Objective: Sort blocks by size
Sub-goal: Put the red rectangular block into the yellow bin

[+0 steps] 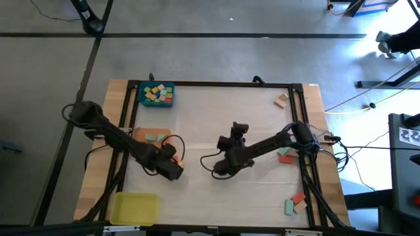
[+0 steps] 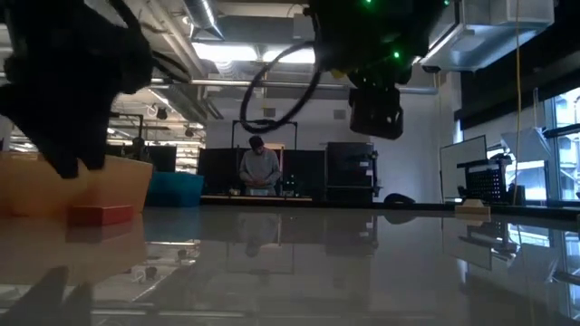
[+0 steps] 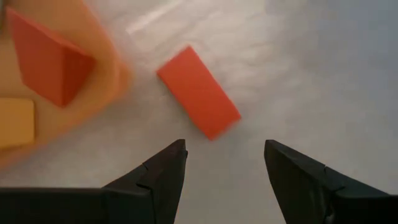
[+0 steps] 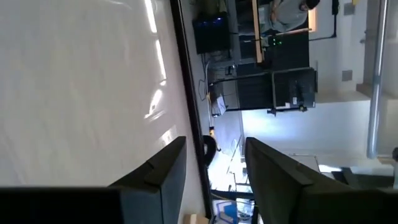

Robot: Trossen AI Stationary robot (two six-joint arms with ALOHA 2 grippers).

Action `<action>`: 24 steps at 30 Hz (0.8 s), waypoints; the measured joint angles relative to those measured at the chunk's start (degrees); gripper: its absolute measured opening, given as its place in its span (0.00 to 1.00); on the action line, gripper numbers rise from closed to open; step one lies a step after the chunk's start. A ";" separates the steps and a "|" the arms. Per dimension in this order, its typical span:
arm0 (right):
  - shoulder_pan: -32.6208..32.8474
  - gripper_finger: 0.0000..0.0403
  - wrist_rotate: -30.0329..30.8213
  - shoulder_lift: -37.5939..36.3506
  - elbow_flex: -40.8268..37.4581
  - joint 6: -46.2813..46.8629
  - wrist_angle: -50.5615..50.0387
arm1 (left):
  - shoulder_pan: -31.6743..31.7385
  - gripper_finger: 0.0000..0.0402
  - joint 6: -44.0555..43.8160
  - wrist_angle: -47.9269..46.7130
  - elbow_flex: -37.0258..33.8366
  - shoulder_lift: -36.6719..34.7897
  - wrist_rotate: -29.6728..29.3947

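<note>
1. Just ahead of the left gripper's (image 3: 225,163) spread fingers, in the left wrist view: one red block (image 3: 198,91) lying flat on the white tabletop (image 3: 323,74), clear of both fingertips, with nothing between the fingers.
2. Beside that block, same view: the rim of an orange tray (image 3: 109,87) holding a red block on edge (image 3: 50,57) and a yellow block (image 3: 15,121). The high view shows this tray (image 1: 141,133) only partly, with pale green pieces on it, and the arm hides the loose red block.
3. High view only: the left gripper (image 1: 174,169) low over the table near the orange tray; the right gripper (image 1: 234,128) at mid-table with bare surface under it.
4. Right wrist view: the right gripper's (image 4: 214,163) fingers stand part-way apart and hold nothing; beyond them the table edge and the room, where a person (image 4: 291,11) stands.
5. High view only: a blue tray (image 1: 140,97) filled with small yellow, orange and teal blocks (image 1: 157,93); a yellow tray (image 1: 134,208); loose blocks well away from both sets of fingers, by the right table edge, two tan (image 1: 281,100), red and teal ones (image 1: 285,156), and another group of three.
6. Low view only: the red block (image 2: 101,214) seen level beside the orange tray's wall (image 2: 118,186), with the blue tray (image 2: 175,188) behind.
</note>
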 joint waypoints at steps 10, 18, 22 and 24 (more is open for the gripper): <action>0.10 0.41 0.04 0.02 -4.43 3.16 3.04 | 4.86 0.51 3.54 3.05 0.00 6.48 -5.10; 0.12 0.41 0.45 0.04 -4.99 3.05 6.18 | 5.91 0.51 2.82 2.65 0.28 9.95 -4.16; 0.12 0.41 0.46 0.04 -4.99 3.85 6.27 | 5.69 0.51 3.13 2.67 0.18 8.87 -3.73; 0.12 0.41 0.46 0.04 -4.99 4.07 6.42 | 5.72 0.51 4.15 2.32 -0.04 7.81 -3.19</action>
